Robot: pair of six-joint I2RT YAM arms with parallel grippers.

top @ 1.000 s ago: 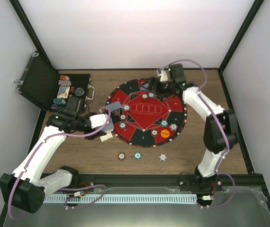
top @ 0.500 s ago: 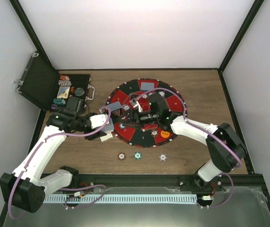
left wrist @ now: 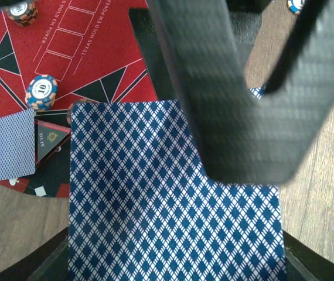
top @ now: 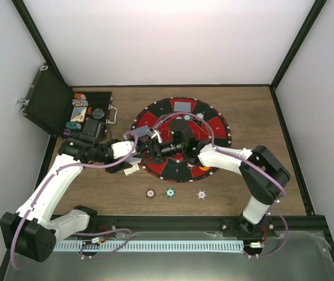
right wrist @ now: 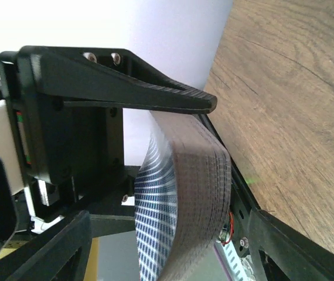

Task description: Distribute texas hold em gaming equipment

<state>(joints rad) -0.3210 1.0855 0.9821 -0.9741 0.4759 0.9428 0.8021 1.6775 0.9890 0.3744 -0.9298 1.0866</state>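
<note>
Cards (top: 80,113) and chips (top: 78,97) are lying in the black case (top: 47,102), which is standing open at the far left of the worktop (top: 261,111) with its lid tilting back toward the side wall. More chips are showing at the near end of its tray, too small to count. Right of the case, the round red-and-black mat (top: 218,126) is carrying one face-down card (top: 183,106) on its far segment. In the left wrist view a second card (left wrist: 16,144) is lying near the mat's rim, just beside a striped chip (left wrist: 42,92) marked 10. Three loose chips (top: 170,192) are sitting in a row on the bare wood in front of the mat.

The left pincer (top: 130,143) is gripping the deck (left wrist: 132,193) by its sides, jaws closed on it, and is holding it back-up over the mat's left edge. The right pincer (top: 152,146) is lying across the mat with its tip at the deck. Its jaws are standing apart and clamping nothing. One broad finger (left wrist: 220,99) is lying over the deck's top card, though whether it is touching cannot be told. The other is showing as a broad dark plate beyond the deck's far side, mostly over the mat. In the right wrist view the deck's edge is showing close up and blurred
</note>
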